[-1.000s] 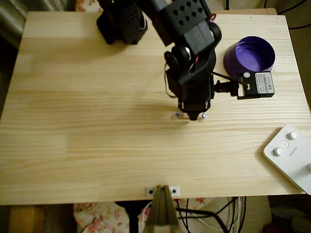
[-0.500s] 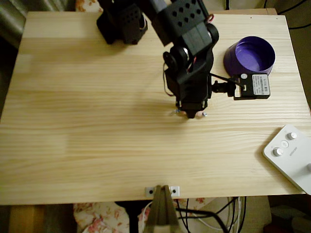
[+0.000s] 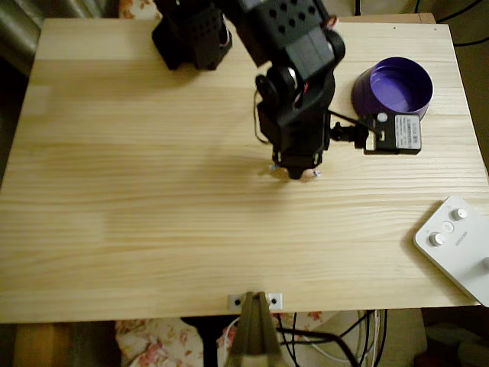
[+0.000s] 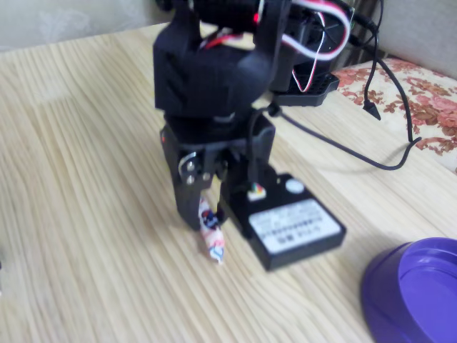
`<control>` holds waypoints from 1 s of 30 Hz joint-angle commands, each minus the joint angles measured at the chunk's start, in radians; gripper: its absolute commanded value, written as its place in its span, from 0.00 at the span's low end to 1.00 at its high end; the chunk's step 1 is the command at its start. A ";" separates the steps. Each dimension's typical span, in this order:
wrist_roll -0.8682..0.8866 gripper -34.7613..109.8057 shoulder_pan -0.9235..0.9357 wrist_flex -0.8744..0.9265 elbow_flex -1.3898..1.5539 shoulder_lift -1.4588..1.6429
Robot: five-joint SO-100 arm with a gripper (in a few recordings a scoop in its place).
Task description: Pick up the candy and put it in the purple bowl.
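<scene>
**Candy in the grip, bowl yet to be reached**

From where I stand, the pick-up looks done and the carry is what remains. The candy (image 4: 211, 236) lies roughly level across the gripper (image 4: 202, 214), its twisted ends sticking out on either side of the fingers; whether it touches the wood or sits just clear of it I cannot tell. In the overhead view the arm covers most of the sweet, with only the wrapper ends peeking out beneath the gripper (image 3: 298, 173) near the middle of the surface (image 3: 153, 229).

The fingers (image 4: 189, 204) are drawn close together and clamped on the middle of the candy, with no gap to spare beyond the wrapper itself. They touch nothing else that I can see.

The purple bowl (image 3: 393, 86) sits well apart, toward the top right corner in the overhead view, and it looks empty. So the job left, as I judge it, is a lift, a swing over to the purple bowl (image 4: 421, 293) and a release above its rim.
</scene>
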 commanded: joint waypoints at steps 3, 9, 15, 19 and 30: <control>0.043 0.25 -0.021 0.143 -0.169 0.210; 0.150 0.25 -0.091 0.244 -0.218 0.350; 0.318 0.25 -0.190 0.279 -0.146 0.489; 0.436 0.24 -0.290 0.259 -0.114 0.552; 0.575 0.24 -0.540 -0.002 0.015 0.577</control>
